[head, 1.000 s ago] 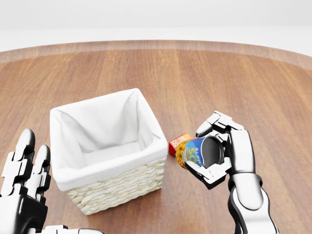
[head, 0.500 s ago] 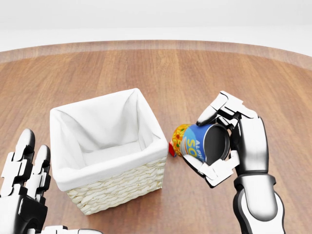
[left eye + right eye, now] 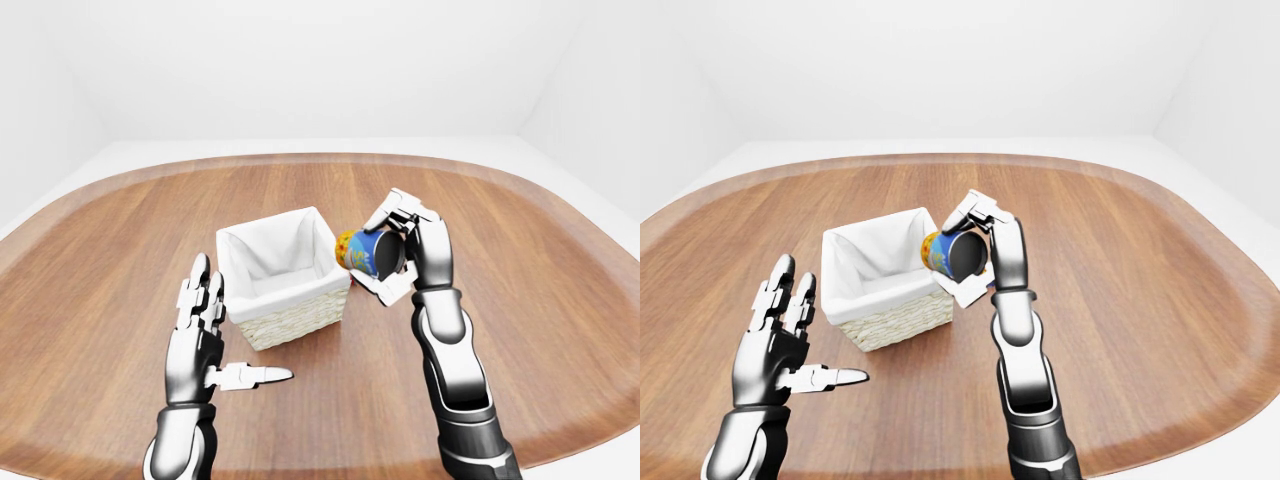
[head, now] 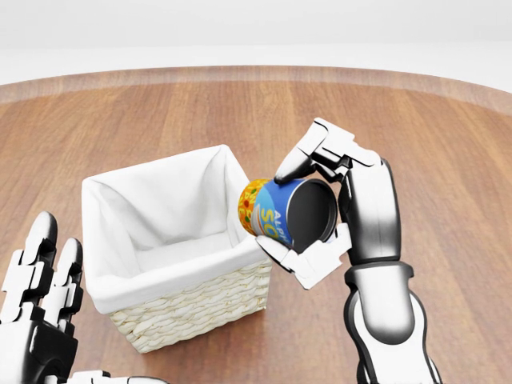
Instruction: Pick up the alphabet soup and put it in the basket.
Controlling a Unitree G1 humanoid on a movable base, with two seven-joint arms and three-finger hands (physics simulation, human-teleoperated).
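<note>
Right robot hand (image 4: 308, 210) clamped around soup can (image 4: 284, 212), can tipped sideways, dark end facing camera, held above desk (image 4: 448, 160) at basket's (image 4: 172, 300) right rim. Left robot hand (image 3: 205, 335) fingers spread, empty, left of basket.

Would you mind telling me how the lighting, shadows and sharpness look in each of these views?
Head view: even, soft light, all sharp; the basket throws only a faint shadow on the table, and the alphabet soup can's end facing the camera looks dark in the right hand. Eye views: wider, table edge curving, no blur or glare; the left hand is crisp.
</note>
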